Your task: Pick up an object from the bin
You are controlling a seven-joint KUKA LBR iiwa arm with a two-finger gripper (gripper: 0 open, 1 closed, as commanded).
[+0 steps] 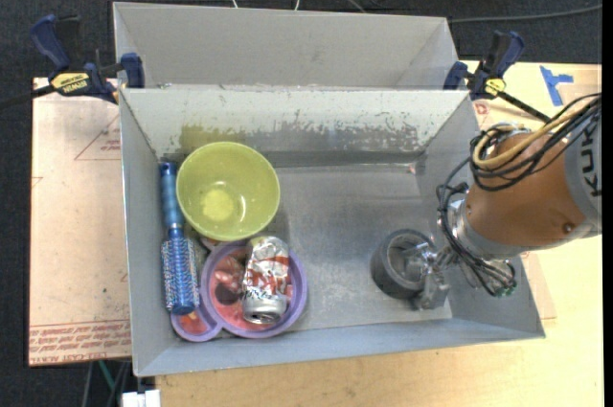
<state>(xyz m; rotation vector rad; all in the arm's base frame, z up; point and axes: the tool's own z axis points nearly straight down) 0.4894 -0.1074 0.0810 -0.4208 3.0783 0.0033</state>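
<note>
Pincer (428, 279) hangs low, well right of the green bowl (228, 191); whether it is spread or pressed together, I cannot tell. A blue brush (175, 252) lies just left of the bowl. A purple plate (298, 293) with a crushed can (265, 281) sits just below it. A grey roll (388, 271) lies far right, under the pincer.

Single camera, high above bin (335, 223), tilted slightly; arm (522, 204) at right side.

Arm (525, 204) cut by right edge, grey ring (389, 267) partly hidden under pincer (428, 284)
</note>
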